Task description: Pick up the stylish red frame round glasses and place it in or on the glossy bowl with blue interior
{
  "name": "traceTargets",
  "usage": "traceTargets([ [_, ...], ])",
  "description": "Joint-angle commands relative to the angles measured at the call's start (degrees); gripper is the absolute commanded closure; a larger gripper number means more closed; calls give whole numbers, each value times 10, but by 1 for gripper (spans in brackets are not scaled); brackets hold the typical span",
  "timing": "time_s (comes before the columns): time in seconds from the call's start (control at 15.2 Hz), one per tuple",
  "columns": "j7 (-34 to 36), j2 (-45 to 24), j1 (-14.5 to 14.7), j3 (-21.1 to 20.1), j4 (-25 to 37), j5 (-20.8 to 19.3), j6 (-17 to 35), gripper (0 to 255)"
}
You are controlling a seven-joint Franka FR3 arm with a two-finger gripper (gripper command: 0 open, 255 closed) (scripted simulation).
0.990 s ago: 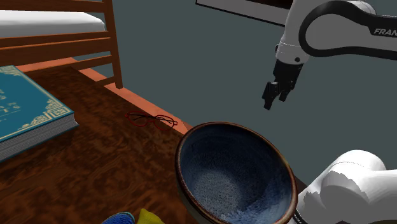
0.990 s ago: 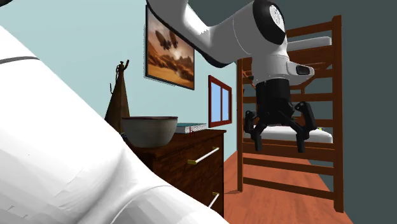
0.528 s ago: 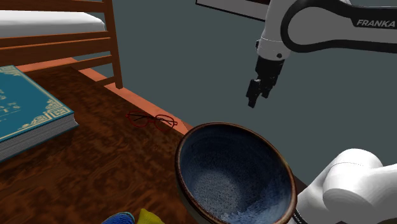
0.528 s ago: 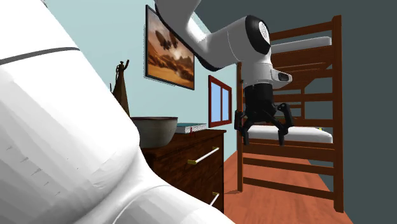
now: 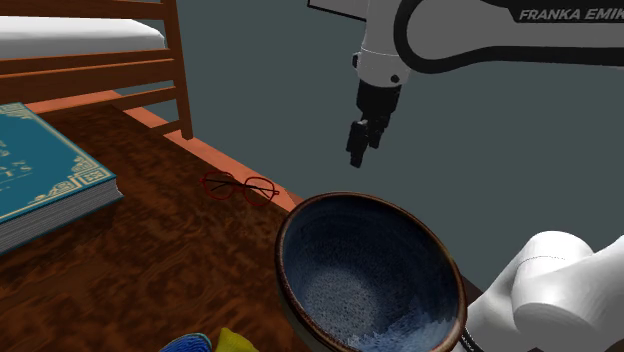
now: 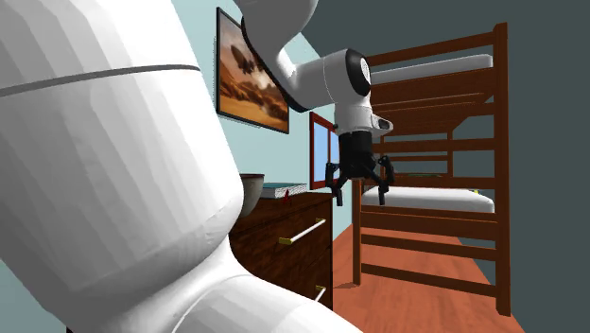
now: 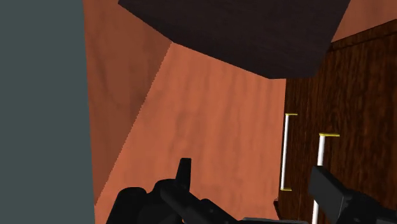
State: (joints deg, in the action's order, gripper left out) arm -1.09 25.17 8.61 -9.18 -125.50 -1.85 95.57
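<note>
The red round glasses [image 5: 240, 187] lie flat on the dark wooden dresser top [image 5: 150, 250], close to its far edge. The bowl [image 5: 300, 215], with a brown rim and a speckled blue inside, stands nearer the camera, towards the shoulder view's right of the glasses. My gripper [image 5: 358, 152] hangs in the air beyond the dresser's edge, higher than the bowl and to the shoulder view's right of the glasses. It is open [image 6: 357, 192] with nothing between its fingers [image 7: 184, 173]. In the wrist view the gripper [image 7: 254, 184] looks down at the orange floor and the dresser's front.
A teal book [image 5: 40, 170] lies on the dresser at the shoulder view's left. A wooden bunk bed [image 5: 175, 60] stands behind it. The dresser front [image 7: 343, 95] has drawers with pale handles [image 7: 286, 153]. Something yellow and blue [image 5: 215, 343] sits at the near edge.
The arm has swung to the shoulder view's left, carrying the open gripper from beside the bowl's far right closer to the glasses. Glasses and bowl have not moved.
</note>
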Motion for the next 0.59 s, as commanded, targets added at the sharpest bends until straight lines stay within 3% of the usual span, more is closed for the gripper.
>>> traceTargets([
  [0.0,-7,-30,12,-13,32,4,1,0],
  [0.53,-29,-132,58,-68,143,7,3,0],
])
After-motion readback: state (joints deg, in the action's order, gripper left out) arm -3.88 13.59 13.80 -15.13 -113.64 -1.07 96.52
